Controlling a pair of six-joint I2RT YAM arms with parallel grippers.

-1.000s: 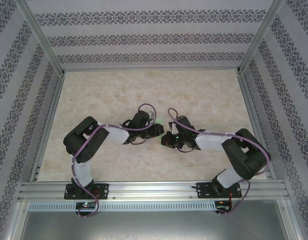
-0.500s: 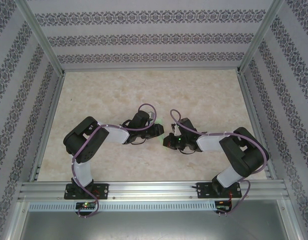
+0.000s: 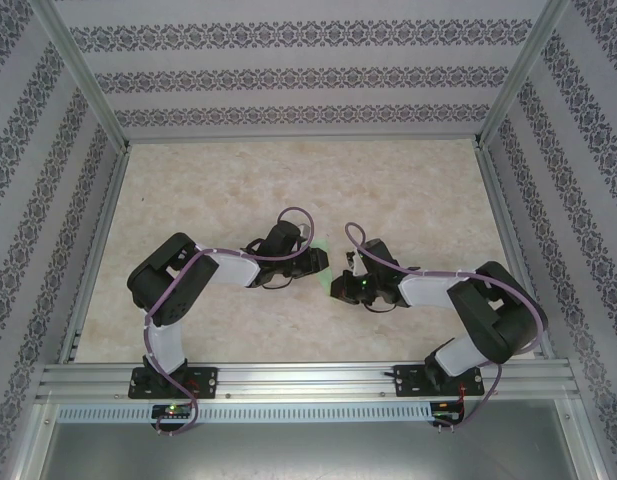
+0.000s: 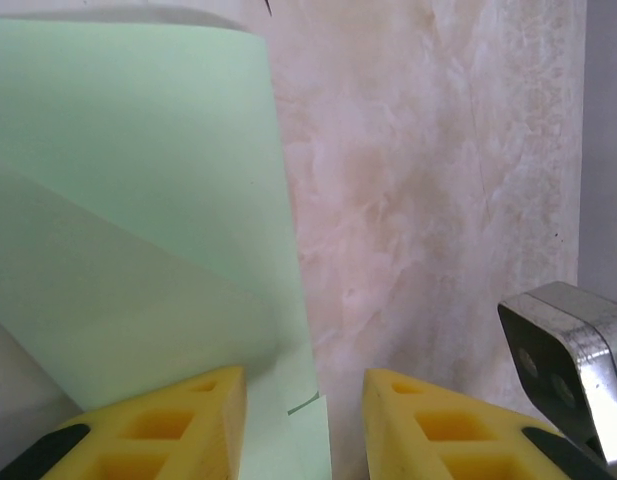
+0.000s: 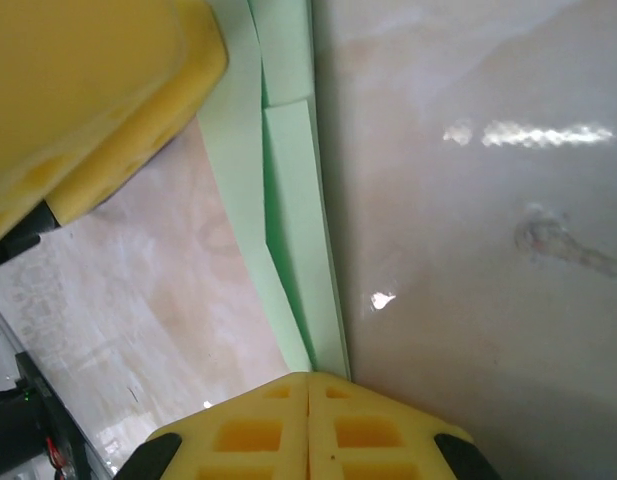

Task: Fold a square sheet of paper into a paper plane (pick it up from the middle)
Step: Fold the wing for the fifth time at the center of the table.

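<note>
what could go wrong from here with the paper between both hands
1. The right hand appears shut on just the narrow end of the folded paper. A pull could tear that end or slip it free.
2. The left hand stands open with a paper edge between its fingers. Closing there might press a stray crease off the fold line.

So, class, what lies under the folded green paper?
The marbled table shows beside the green paper and presumably continues beneath it. The paper covers that patch, so anything lying directly under it cannot be seen.
</note>
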